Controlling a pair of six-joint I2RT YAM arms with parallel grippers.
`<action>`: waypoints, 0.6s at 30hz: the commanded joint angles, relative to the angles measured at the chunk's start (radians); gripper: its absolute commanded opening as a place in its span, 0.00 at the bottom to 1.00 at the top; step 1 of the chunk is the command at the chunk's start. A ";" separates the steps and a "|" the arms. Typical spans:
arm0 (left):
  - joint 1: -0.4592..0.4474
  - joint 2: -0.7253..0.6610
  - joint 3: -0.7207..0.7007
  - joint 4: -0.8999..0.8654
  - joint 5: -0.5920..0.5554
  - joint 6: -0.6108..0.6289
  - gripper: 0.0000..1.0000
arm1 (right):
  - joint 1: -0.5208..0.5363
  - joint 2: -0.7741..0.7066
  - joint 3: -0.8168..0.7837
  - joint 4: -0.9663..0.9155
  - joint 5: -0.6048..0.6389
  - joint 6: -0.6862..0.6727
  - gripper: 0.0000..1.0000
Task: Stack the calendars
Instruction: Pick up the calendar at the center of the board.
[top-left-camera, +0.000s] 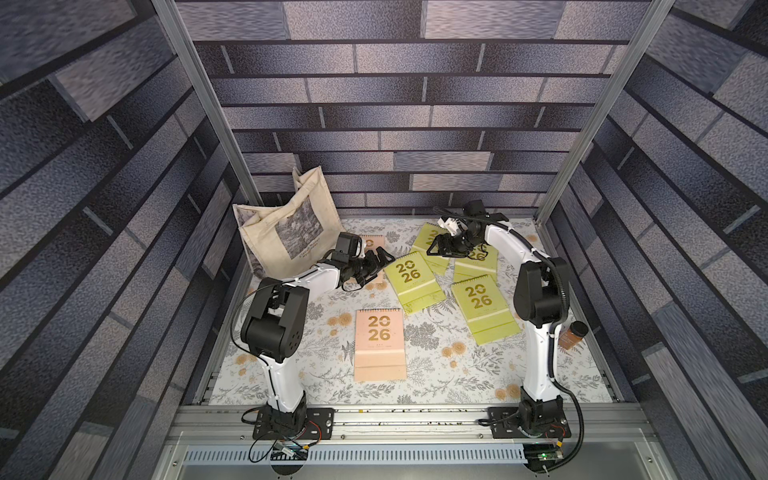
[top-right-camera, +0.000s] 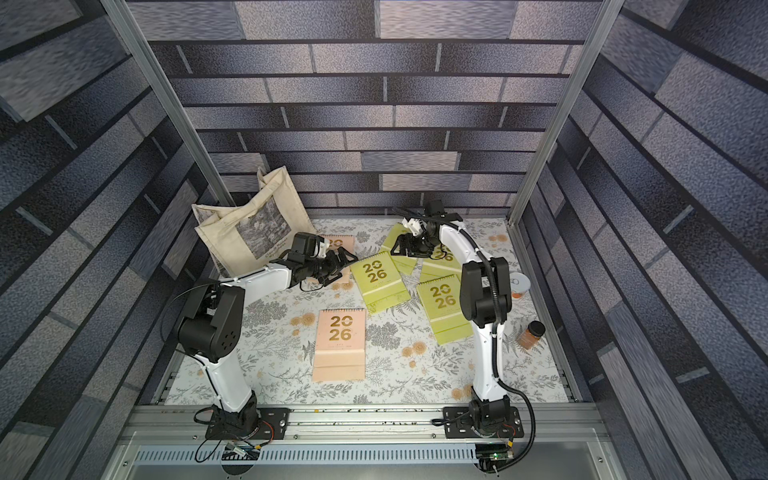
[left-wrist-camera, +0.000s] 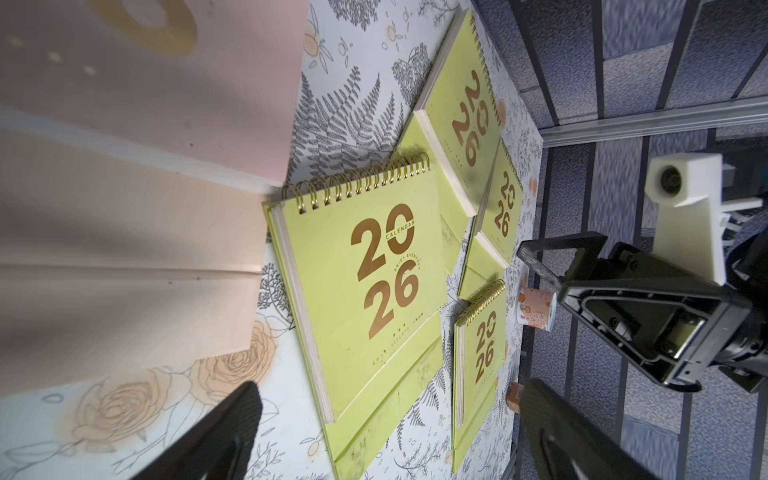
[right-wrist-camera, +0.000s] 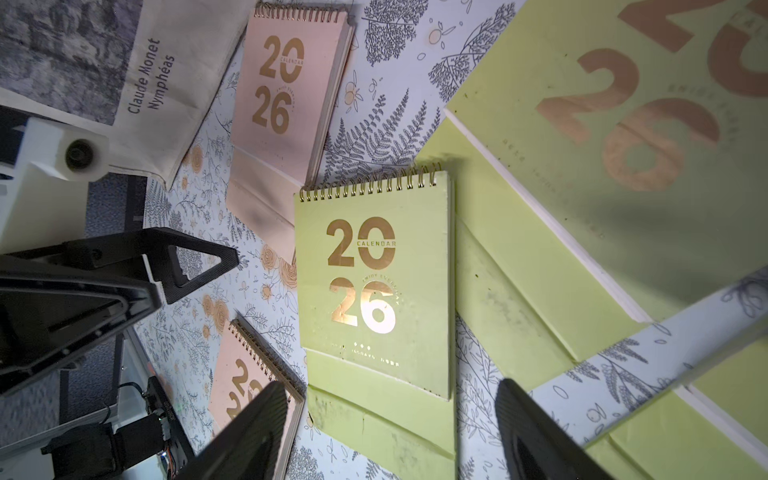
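Basically unstacked: six calendars flat on the floral mat (top-left-camera: 436, 374), placed here against the middle green calendar (top-left-camera: 409, 276).

Risks, left to right:
- Left gripper (top-left-camera: 376, 269): spread wide, empty, hovering over the far pink calendar (top-left-camera: 372, 242), corner to corner with the landmark's left side. Thin flat cover, hard to pinch, likely to slide or fan open, card stand flopping.
- Right gripper (top-left-camera: 434, 246): also parted, empty, above the overlapped green calendars (top-left-camera: 486, 261) right of the landmark. Neighbour-drag likely on any lift.
- Both grippers close over the landmark, so a collision chance.

Elsewhere:
- Tote bag (top-left-camera: 286, 232): far left, crowding left-arm reach.
- Second pink calendar (top-left-camera: 380, 345): near-left, alone.
- Fourth green calendar (top-left-camera: 482, 309): near-right.
- Spice jar (top-left-camera: 573, 332) and white cup (top-right-camera: 519, 284): far right, tippable by the right arm.
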 joint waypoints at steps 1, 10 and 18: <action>-0.020 0.042 0.056 -0.054 -0.025 0.045 1.00 | -0.005 0.016 0.017 -0.016 -0.036 -0.026 0.81; -0.046 0.100 0.077 -0.065 -0.041 0.042 1.00 | -0.006 0.039 -0.016 0.019 -0.053 -0.018 0.80; -0.074 0.154 0.123 -0.059 -0.047 0.034 1.00 | -0.005 0.063 -0.054 0.071 -0.076 0.002 0.80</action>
